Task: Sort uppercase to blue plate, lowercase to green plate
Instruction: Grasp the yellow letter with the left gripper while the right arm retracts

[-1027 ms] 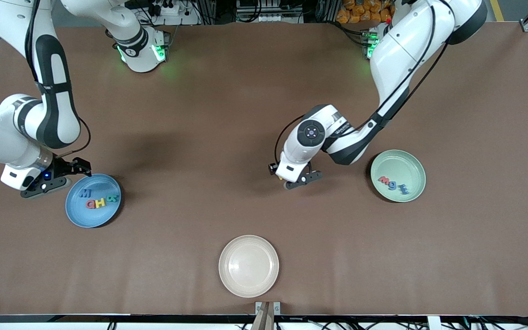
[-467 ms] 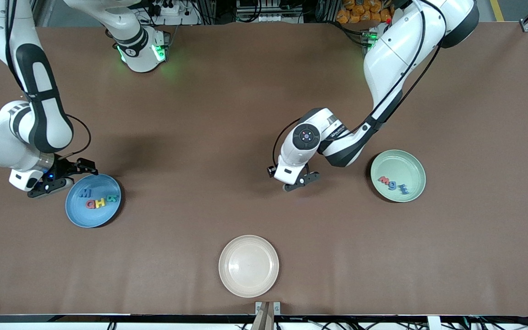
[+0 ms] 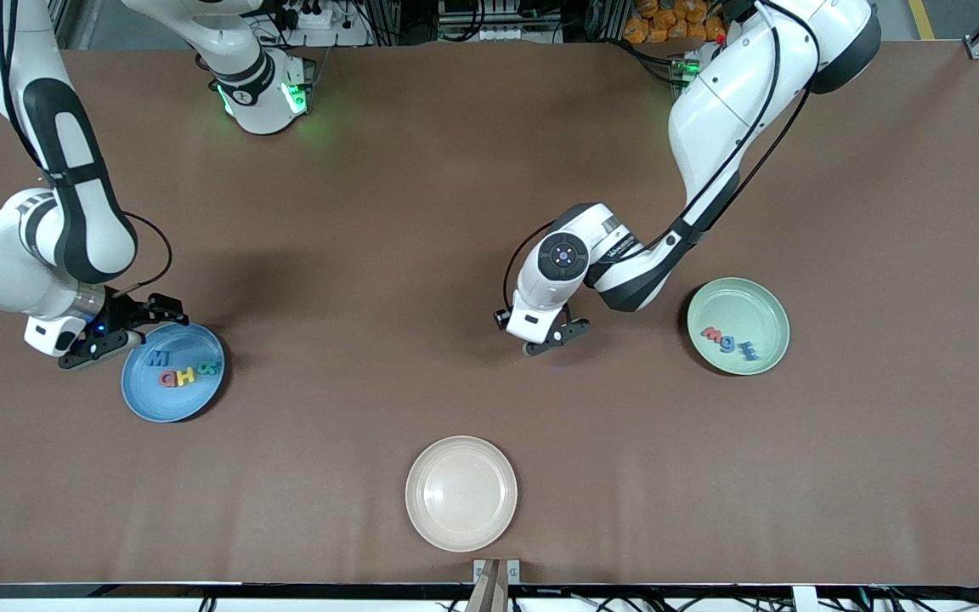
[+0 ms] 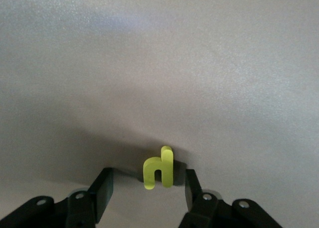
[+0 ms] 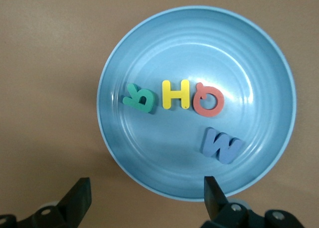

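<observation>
Left hand [image 4: 148, 187] around foam hooked letter [image 4: 158, 169]

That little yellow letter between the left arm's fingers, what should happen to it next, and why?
Probably close the left gripper on the yellow lowercase letter: it stands on the bare table between open fingers, while the green plate holds only three letters.

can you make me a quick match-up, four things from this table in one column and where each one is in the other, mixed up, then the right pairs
1. yellow H
2. red m-like letter
3. yellow hooked letter
4. cream plate

a. lying in the green plate
b. between the open fingers of the left gripper
c. holds no letters
d. lying in the blue plate

Pairs: 1-d, 2-a, 3-b, 4-c
</observation>
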Robot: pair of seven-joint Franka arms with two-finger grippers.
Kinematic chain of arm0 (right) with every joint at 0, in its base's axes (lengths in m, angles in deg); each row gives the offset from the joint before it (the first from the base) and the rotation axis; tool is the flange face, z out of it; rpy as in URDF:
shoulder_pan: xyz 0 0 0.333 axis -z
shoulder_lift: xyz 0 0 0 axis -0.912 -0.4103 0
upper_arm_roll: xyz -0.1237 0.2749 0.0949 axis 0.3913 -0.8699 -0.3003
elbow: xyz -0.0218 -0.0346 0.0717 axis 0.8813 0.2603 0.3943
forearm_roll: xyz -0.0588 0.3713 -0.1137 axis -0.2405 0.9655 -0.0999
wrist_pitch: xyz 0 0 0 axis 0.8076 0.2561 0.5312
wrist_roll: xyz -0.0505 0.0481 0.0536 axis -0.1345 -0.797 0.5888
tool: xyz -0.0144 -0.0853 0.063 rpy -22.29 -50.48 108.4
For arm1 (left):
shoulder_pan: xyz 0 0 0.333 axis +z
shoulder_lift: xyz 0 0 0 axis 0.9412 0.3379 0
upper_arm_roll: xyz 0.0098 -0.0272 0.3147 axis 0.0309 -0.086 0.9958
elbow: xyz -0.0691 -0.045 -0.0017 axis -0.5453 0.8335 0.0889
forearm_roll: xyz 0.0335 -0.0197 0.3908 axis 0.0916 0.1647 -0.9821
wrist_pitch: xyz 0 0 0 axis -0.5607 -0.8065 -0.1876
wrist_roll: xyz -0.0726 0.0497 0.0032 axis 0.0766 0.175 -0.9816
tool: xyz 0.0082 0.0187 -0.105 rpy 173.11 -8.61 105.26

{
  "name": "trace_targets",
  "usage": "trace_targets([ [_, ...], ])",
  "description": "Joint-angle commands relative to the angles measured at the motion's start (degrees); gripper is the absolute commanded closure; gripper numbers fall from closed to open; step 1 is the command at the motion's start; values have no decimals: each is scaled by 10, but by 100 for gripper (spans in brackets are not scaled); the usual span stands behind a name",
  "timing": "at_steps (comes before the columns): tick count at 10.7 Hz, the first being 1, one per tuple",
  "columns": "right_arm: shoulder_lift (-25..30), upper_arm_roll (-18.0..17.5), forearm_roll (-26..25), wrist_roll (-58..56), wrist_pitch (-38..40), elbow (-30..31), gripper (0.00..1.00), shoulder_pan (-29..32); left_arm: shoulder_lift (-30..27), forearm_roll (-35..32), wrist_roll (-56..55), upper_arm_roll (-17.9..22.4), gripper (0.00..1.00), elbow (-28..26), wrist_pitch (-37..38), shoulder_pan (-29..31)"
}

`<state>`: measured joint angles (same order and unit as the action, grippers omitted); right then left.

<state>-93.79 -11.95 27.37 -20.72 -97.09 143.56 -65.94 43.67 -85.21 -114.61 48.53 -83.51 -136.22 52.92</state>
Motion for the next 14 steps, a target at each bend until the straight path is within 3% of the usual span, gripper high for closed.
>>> trace_targets([
  [1, 11, -10, -40, 9, 5, -21, 0, 32, 4, 11, -6, 11, 43, 12, 3, -11],
  [3, 11, -10, -94, 71, 6, -42, 0, 32, 5, 10, -6, 12, 52, 11, 3, -11],
  [5, 23, -12, -150, 142, 22, -55, 0, 41, 7, 8, -7, 13, 55, 11, 4, -12],
  [9, 37, -17, -151, 196, 165, -130, 0, 42, 8, 6, -6, 24, 57, 11, 3, -18],
  [11, 57, -25, -150, 225, 209, -151, 0, 40, 11, 3, -3, 24, 66, 10, 3, -18],
  [14, 111, -68, -151, 344, 253, -170, 0, 37, 10, 3, -2, 25, 77, 10, 4, -17],
])
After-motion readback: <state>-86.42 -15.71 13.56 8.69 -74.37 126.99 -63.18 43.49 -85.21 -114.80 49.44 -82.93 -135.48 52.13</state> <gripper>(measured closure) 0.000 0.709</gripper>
